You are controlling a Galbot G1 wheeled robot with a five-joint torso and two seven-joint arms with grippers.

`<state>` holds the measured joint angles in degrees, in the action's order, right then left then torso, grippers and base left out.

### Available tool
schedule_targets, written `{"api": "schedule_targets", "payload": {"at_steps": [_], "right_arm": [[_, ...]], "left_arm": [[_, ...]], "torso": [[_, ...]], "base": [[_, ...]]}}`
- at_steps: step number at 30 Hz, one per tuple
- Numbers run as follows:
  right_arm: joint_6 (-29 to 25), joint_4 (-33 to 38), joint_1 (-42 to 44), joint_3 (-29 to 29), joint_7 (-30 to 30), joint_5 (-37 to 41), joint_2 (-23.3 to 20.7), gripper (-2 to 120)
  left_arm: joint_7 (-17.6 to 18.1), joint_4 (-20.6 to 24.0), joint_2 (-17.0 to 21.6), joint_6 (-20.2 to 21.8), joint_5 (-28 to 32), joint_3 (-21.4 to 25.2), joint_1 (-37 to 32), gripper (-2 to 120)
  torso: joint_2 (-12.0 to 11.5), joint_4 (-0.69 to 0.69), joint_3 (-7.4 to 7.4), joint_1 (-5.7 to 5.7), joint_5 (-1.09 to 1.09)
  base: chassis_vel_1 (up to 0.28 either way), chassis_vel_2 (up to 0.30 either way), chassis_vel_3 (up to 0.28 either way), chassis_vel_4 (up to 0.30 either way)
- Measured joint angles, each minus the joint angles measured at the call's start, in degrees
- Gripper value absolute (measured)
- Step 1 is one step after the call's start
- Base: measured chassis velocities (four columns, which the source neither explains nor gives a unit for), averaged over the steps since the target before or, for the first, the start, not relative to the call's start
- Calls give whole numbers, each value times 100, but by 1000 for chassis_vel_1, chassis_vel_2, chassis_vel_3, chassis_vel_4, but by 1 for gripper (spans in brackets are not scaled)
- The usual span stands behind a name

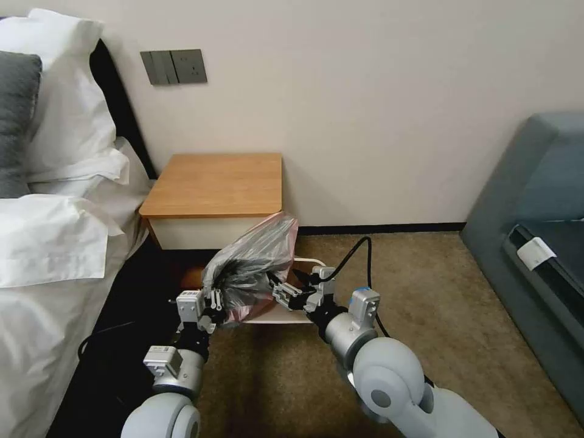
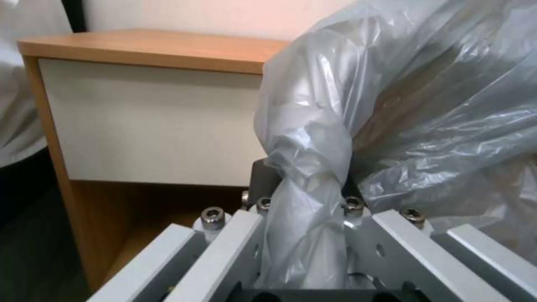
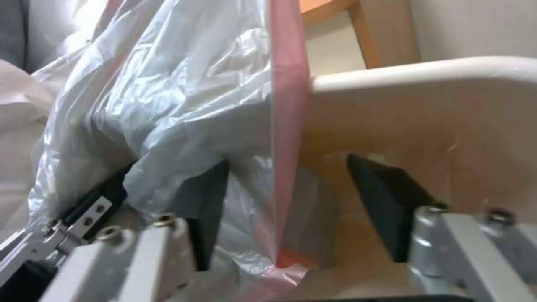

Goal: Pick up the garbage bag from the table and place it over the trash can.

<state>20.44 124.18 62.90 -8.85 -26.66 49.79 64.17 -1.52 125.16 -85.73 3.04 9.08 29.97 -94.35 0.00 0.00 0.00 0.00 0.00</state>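
Here the left gripper [image 2: 305, 235] pinches the garbage bag [image 1: 252, 267]; the right gripper [image 3: 291, 209], spread, straddles its rim beside the trash can [image 3: 425, 126]. Seat the rim before letting go.

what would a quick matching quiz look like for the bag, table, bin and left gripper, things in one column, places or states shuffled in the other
Things:
1. bag
2. table
3. bin
4. left gripper

Places or states:
A. against the wall beside the bed, top bare
B. shut on a twisted bunch of plastic
C. held up off the floor between both grippers, pink rim showing
D. beige, low on the carpet, its wall by the right gripper's open fingers

Pairs: 1-C, 2-A, 3-D, 4-B
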Motion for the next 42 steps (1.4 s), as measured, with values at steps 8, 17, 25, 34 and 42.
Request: {"api": "schedule_targets", "payload": {"at_steps": [8, 17, 25, 34, 42], "right_arm": [[-23, -32, -21, -27, 67, -122, 9, 23], [-55, 36, -15, -34, 150, -270, -17, 0], [-128, 56, 63, -48, 176, -471, -1, 0], [-228, 247, 186, 2, 164, -861, -96, 0], [-345, 360, 284, 169, 177, -975, -205, 0]], "left_arm": [[0, 6, -13, 0, 9, 6, 12, 4], [3, -27, -20, 1, 23, 49, 44, 4], [14, -107, -52, 8, 23, 46, 72, 4], [98, -270, -43, 51, 23, 94, 132, 4], [145, -300, -74, 112, 23, 82, 180, 4]], "torso": [[0, 0, 0, 0, 0], [0, 0, 0, 0, 0], [0, 0, 0, 0, 0], [0, 0, 0, 0, 0], [0, 0, 0, 0, 0]], "base": [[0, 0, 0, 0], [0, 0, 0, 0], [0, 0, 0, 0], [0, 0, 0, 0], [0, 0, 0, 0]]}}
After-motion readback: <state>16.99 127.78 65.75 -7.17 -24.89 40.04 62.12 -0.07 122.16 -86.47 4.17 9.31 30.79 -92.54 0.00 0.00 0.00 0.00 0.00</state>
